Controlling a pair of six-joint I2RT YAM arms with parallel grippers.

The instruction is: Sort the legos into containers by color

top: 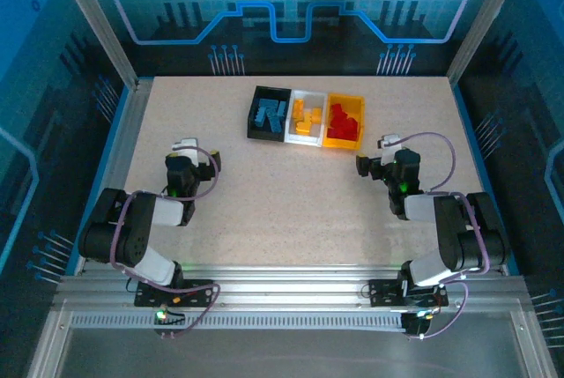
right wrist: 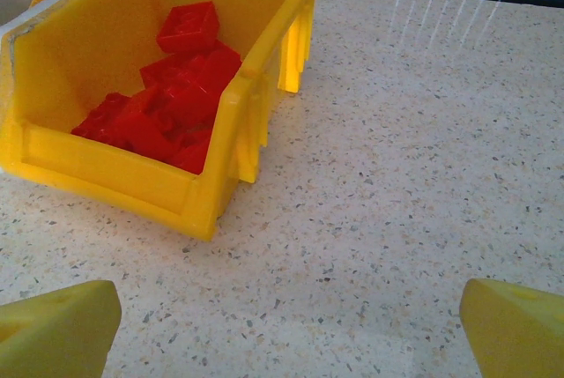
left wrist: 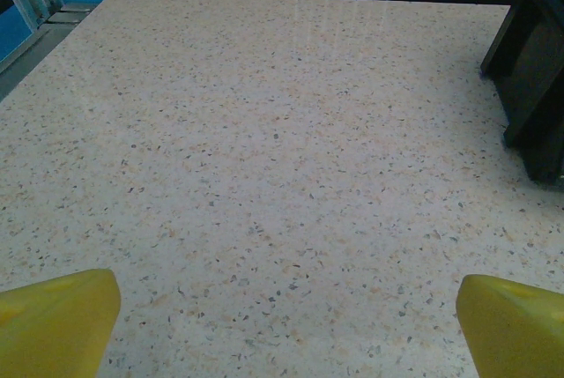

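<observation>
Where your bricks lie: blue legos (top: 269,114) in black bin (top: 254,124), orange-yellow legos (top: 306,117) in white bin (top: 294,139), red legos (right wrist: 176,96) in yellow bin (right wrist: 132,182), far centre.
Handling: likely light, stiff, slick; pinch flat sides.
Jaws: left gripper (left wrist: 289,316) and right gripper (right wrist: 289,321) spread wide, empty.

The left black-and-white jointed arm (top: 132,228) folds back at the elbow and reaches forward over the table. Its left yellow-padded two-finger gripper (top: 198,151) (left wrist: 282,343) sits low, jaws spread wide with nothing between them. The right black-and-white jointed arm (top: 458,228) mirrors this pose, and the right yellow-padded two-finger gripper (top: 377,153) (right wrist: 286,334) is likewise spread wide and empty.
</observation>
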